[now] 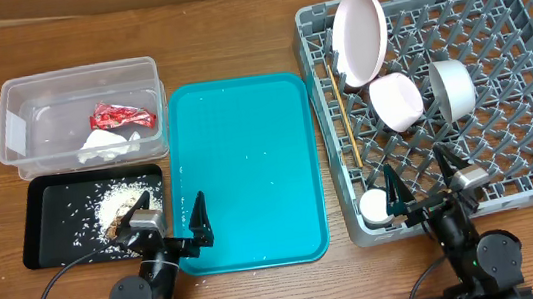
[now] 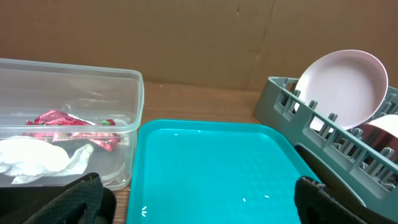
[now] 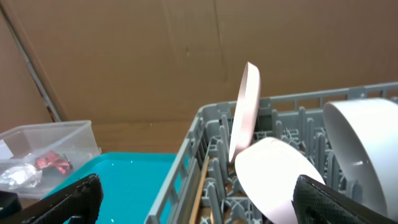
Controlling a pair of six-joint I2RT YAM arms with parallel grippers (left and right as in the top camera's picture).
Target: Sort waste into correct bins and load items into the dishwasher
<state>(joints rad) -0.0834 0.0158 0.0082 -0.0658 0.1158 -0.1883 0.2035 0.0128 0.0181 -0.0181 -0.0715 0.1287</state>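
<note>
Rice (image 1: 114, 200) speckles the shallow black tray (image 1: 42, 245) beside the clear tub (image 1: 8, 110).

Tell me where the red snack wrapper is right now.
In the overhead view, the red snack wrapper lies inside the clear tub on the left side, beside the crumpled napkin.

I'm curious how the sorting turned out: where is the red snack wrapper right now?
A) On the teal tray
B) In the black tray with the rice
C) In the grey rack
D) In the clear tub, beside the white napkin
D: the overhead view shows the red wrapper lying inside the clear tub, right next to the crumpled napkin.
</note>
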